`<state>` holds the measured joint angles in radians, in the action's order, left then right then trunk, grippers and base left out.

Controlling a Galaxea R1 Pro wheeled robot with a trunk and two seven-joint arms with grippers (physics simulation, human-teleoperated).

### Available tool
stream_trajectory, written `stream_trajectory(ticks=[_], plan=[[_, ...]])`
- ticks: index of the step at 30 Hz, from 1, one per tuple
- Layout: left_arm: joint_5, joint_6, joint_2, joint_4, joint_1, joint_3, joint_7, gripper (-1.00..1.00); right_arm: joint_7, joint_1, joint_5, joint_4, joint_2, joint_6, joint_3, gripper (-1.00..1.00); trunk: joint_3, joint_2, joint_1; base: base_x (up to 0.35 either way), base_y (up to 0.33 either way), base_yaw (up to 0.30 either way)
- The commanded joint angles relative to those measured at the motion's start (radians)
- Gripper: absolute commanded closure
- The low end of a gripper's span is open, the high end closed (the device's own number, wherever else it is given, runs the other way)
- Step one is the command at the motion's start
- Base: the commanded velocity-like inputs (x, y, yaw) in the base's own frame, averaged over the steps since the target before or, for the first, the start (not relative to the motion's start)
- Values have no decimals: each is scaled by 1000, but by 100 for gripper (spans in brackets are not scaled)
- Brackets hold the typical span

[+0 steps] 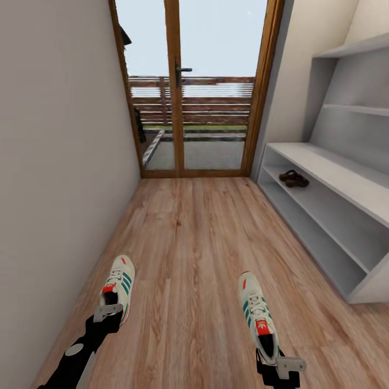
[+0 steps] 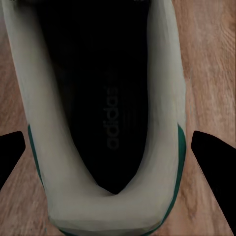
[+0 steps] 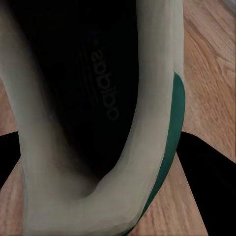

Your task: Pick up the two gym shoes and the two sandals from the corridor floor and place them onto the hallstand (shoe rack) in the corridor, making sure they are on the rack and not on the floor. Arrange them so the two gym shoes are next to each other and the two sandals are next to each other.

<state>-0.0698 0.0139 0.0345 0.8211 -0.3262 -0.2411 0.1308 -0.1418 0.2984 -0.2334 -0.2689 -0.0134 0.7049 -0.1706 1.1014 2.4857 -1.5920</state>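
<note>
Gym shoes: left shoe point(image 1: 118, 286) pinched at the heel by left tool point(image 1: 107, 312), right shoe point(image 1: 258, 316) by right tool point(image 1: 281, 363), above the floor point(image 1: 189, 243). Light, soft collars (grip heel rim). Sandals point(image 1: 294, 179) on rack point(image 1: 324, 216).

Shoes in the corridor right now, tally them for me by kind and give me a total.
Gym shoes: 2, one at the left claw, one at the right claw, both over the corridor floor.
Sandals: 2, side by side on a low shelf of the hallstand.
Total: 4
</note>
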Motion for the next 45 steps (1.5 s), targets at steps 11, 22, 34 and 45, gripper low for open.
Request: stream_trajectory(ticks=[11,22,34,45], plan=[[-7,1,-1,1,0,-4,7,100,-2,1,-13,0,1,2,-6,100,1,0,0,330,83,-244],[-7,1,-1,2,0,-4,7,100,-3,1,-12,2,1,2,-6,100,1,0,0,302,175,-297],[-7,1,-1,3,0,-4,7,100,-4,1,-12,29,3,2,-6,100,1,0,0,288,205,-152],[-7,1,-1,3,0,-4,7,100,-4,1,-12,29,3,1,-5,100,1,0,0,261,226,-256]])
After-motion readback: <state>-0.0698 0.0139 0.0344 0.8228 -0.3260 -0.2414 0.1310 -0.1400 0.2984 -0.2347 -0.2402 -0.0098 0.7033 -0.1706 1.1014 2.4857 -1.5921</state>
